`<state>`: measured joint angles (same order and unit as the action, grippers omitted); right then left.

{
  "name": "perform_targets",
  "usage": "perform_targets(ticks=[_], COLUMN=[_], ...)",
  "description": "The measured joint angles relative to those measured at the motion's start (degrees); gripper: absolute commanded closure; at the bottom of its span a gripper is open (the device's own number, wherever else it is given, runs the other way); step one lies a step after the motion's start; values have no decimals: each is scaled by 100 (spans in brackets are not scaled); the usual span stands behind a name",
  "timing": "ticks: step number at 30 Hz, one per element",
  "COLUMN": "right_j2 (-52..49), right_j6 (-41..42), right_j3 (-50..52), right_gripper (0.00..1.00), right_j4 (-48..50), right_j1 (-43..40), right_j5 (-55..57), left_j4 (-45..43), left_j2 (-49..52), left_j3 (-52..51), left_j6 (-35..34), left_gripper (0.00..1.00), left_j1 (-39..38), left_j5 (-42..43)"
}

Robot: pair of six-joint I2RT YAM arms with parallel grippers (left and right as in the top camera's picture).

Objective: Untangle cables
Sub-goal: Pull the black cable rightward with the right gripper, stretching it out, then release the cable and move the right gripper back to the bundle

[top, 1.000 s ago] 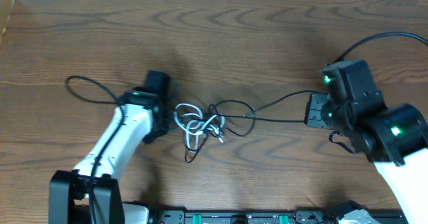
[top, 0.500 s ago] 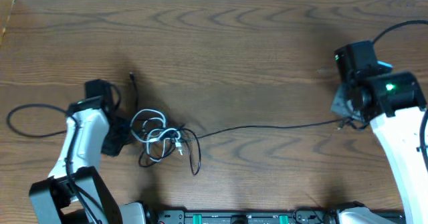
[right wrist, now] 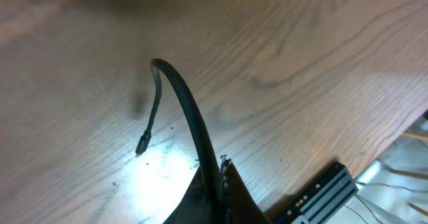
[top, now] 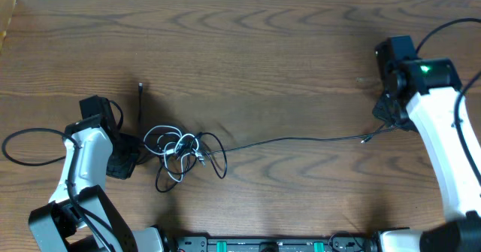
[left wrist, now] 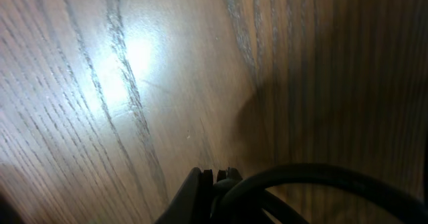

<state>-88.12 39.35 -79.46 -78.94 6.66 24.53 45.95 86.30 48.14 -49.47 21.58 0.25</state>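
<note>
Overhead, my arms have pulled apart, so the black cable (top: 301, 141) now runs long across the tabletop (top: 285, 56). My right fingers (right wrist: 231, 197) pinch its end. My left fingers (left wrist: 194, 197) are shut, on what I cannot tell. The white cable (top: 174, 148) is still knotted just beside them.

We note tangle (top: 180, 150) lower left on table (top: 263, 56); long cable (top: 301, 141) runs right to right gripper (top: 388, 122); left gripper (top: 126, 160) just left of tangle.
</note>
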Motion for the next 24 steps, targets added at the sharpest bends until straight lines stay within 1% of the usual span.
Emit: perform_targets(ticks=[7,11,14,15,16,17,18,19,21,23,24], right_j2=[-841,-1373,-1838,-1952,-2079,-2135,-2293,-2356,-2481,-2533,-2542], right_j6=[-15,-17,-33,-37,-39,-44,-85,-131,-190,-310,-396], right_j3=[-4,-11,-11,-11,-11,-11,-11,-11,-11,-11,-20], right_gripper=[99,99,99,99,95,86,74,55,23,12,9], right_j4=[-92,-52,-42,-31,-31,-28,-15,13,94,186,208], right_j1=[0,0,0,0,0,0,0,0,0,0,0], right_j5=[256,190,46,28,13,9,-13,-28,-33,-37,-39], left_j4=[-13,-44,-173,-216,-256,-289,-299,-326,-450,-603,-669], left_j2=[0,0,0,0,0,0,0,0,0,0,0], left_j3=[0,0,0,0,0,0,0,0,0,0,0], left_j6=[46,68,251,323,389,452,501,573,710,903,970], left_gripper=[92,92,92,92,92,93,92,92,92,92,92], left_j1=[2,2,2,2,0,-7,-11,-33,-114,-264,-356], left_j5=[114,208,417,494,575,634,702,754,894,1058,1130])
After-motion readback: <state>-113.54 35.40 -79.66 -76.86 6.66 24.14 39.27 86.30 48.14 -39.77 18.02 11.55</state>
